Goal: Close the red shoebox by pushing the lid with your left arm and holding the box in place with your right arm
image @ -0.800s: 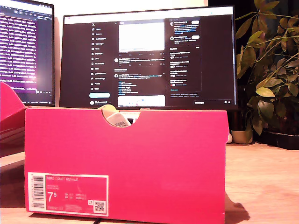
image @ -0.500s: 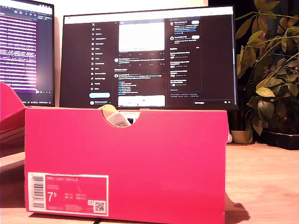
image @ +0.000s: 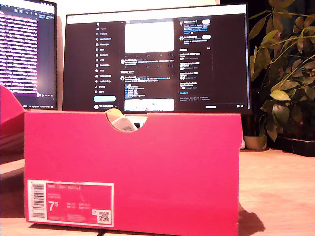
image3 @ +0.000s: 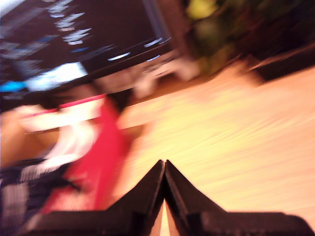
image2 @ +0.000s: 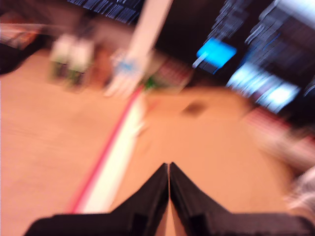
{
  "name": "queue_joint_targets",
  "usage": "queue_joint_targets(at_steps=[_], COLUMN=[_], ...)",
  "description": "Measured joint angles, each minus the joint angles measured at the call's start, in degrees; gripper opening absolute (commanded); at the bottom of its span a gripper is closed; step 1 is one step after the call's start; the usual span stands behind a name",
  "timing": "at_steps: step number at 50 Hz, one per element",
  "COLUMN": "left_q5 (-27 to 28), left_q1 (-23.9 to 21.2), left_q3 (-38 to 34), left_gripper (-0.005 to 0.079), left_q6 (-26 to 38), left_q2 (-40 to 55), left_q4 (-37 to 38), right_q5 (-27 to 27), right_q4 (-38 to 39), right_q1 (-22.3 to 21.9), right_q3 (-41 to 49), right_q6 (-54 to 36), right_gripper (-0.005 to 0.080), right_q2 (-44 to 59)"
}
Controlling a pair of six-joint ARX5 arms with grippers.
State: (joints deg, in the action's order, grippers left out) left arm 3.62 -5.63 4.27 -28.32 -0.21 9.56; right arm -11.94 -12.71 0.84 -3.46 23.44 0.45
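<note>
The red shoebox (image: 147, 167) fills the front of the exterior view, its end wall with a white size label (image: 69, 201) facing the camera. Its lid (image: 10, 113) stands raised at the exterior view's left. A white labelled item shows through the notch in the top edge. Neither arm appears in the exterior view. My first gripper (image2: 169, 167) is shut with nothing held, over a blurred brown surface with a red edge (image2: 106, 157). My second gripper (image3: 164, 163) is also shut and empty, hovering beside the box's red wall (image3: 106, 147).
A large monitor (image: 157, 59) and a second screen (image: 27, 49) stand behind the box. A leafy plant (image: 285, 73) rises at the exterior view's right. The wooden table (image: 280, 191) shows bare beside the box there. Both wrist views are motion-blurred.
The box looks slightly larger in the exterior view and sits a touch higher in frame. The left screen's text has changed.
</note>
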Motion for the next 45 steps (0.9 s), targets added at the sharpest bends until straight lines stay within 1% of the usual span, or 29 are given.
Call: queue_joint_targets(at_steps=[1,3,4,8,13,19,24,27,31,32,35,38,39,42,43,45], left_q5=[0.1,0.6,0.7,0.9,2.3,4.9,6.2,7.4,9.7,10.4,12.6,14.8,15.7,17.7,18.5,20.1], left_q1=[0.0,0.0,0.0,0.0,0.0,0.0,0.0,0.0,0.2,0.5,1.5,3.2,3.8,6.0,6.9,8.6], left_q3=[0.0,0.3,0.5,2.3,6.6,11.4,14.0,15.4,17.6,18.2,20.2,22.3,22.9,24.5,24.9,25.3], left_gripper=[-0.0019,-0.0019,-0.0019,-0.0019,-0.0019,-0.0019,-0.0019,-0.0019,-0.0019,-0.0019,-0.0019,-0.0019,-0.0019,-0.0019,-0.0019,-0.0019], left_q6=[-4.2,-4.2,-6.0,-6.2,-6.2,-6.3,-6.2,-4.5,-4.0,-1.4,-0.5,1.9,2.8,2.8,4.5,4.9], left_q2=[0.0,0.0,0.0,0.1,1.6,6.2,12.7,17.4,23.3,24.9,28.9,32.8,34.1,37.4,38.5,40.3], left_q4=[-0.4,-0.7,-0.7,-0.9,-1.1,-1.7,-1.7,-1.1,0.1,0.5,1.2,1.4,1.4,1.2,1.2,1.1], right_q5=[-0.8,-2.2,-2.6,-3.9,-6.0,-8.3,-9.0,-10.1,-11.8,-12.3,-13.8,-14.8,-14.9,-15.8,-16.2,-17.0], right_q4=[-0.2,-0.6,-0.7,-1.2,-2.0,-2.1,-2.4,-2.4,-2.3,-2.2,-1.9,-1.7,-1.6,-0.8,-0.3,0.3], right_q1=[0.0,0.0,0.0,0.0,0.0,0.0,0.0,0.0,0.0,0.0,0.0,0.0,0.0,0.0,0.0,0.0], right_q3=[0.0,-0.1,-0.2,-0.6,-2.4,-5.0,-8.0,-10.1,-13.1,-13.7,-15.4,-16.6,-16.8,-17.2,-17.2,-17.2], right_q6=[0.7,0.7,3.7,5.6,7.5,8.2,8.0,7.3,5.6,3.1,3.1,-0.3,-0.8,-1.7,-2.3,-2.8], right_gripper=[-0.0012,-0.0012,-0.0012,-0.0013,-0.0012,-0.0013,-0.0012,-0.0012,-0.0012,-0.0012,-0.0012,-0.0012,-0.0012,-0.0012,-0.0012,-0.0012], right_q2=[0.0,0.0,0.0,0.2,2.0,6.5,12.2,16.2,22.2,24.0,29.0,34.3,36.1,40.9,42.8,46.0])
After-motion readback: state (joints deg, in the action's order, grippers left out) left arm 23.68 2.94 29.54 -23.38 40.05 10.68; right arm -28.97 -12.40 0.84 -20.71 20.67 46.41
